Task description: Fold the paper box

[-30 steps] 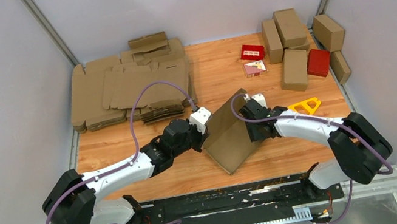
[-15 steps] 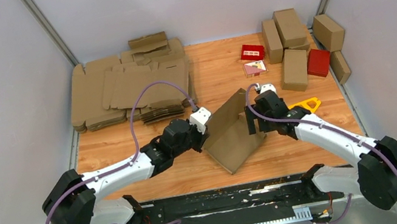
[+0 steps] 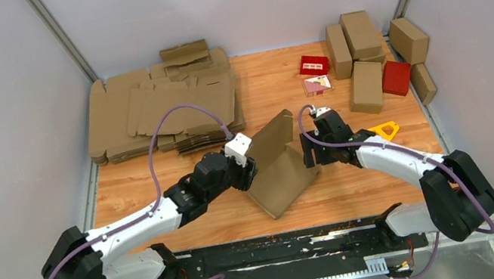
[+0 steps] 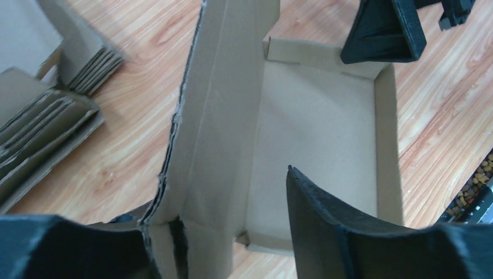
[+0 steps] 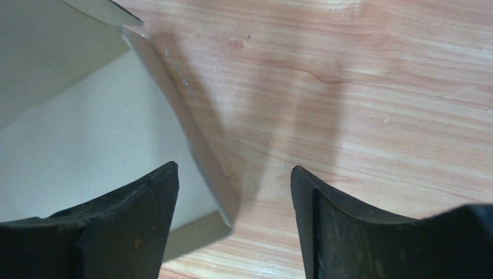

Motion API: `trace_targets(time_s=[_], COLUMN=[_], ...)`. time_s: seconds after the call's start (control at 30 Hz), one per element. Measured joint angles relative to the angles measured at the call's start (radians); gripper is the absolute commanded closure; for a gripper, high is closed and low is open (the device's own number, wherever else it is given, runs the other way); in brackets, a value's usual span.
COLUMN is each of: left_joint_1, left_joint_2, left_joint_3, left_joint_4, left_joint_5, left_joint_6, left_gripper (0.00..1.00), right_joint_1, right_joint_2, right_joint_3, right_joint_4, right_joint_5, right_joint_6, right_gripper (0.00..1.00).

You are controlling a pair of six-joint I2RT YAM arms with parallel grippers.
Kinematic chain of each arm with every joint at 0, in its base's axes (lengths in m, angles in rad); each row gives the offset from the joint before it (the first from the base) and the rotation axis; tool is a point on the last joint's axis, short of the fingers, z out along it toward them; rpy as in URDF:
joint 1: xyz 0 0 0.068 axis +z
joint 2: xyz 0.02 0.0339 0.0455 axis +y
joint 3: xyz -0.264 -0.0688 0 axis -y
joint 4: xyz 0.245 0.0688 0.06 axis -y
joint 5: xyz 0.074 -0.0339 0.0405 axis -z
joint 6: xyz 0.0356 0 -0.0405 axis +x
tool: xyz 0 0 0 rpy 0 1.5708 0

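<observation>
**Top view.** The paper box lies at the centre of the table, with its base flat and one large panel raised. The left end effector is at the box's left edge. The right end effector is at its far right corner.

**Left wrist view.** The fingers are spread. The raised panel stands between them, close against one finger and unclamped.

**Right wrist view.** The fingers are spread and straddle the low side wall, gripping nothing.

**Caution.** Neither end effector is closed on the cardboard, so the raised panel may flop flat. A push from one side only may slide the light box across the table.
</observation>
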Motion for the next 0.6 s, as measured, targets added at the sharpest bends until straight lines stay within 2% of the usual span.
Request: trace_targets(time_s=[0.13,0.3,0.6], left_joint_1=[0.0,0.0,0.0], left_joint_2=[-0.105,-0.238,-0.349], left_joint_3=[-0.009,-0.017,-0.041], left_joint_4=[-0.082,-0.18,-0.333], left_joint_5=[-0.05,-0.104,-0.155], left_joint_6=[-0.035,-0.108,-0.236], left_gripper=[0.34,0.33,0.32], right_joint_1=[0.024,0.092,0.22], right_joint_2=[-0.008,-0.054,-0.15], right_joint_3=[-0.028,-0.08,-0.115], right_joint_4=[0.013,0.005,-0.013], right_joint_5=[-0.034,-0.05,-0.047], right_joint_6=[0.005,0.031,0.097], right_gripper=[0.35,0.36,0.38])
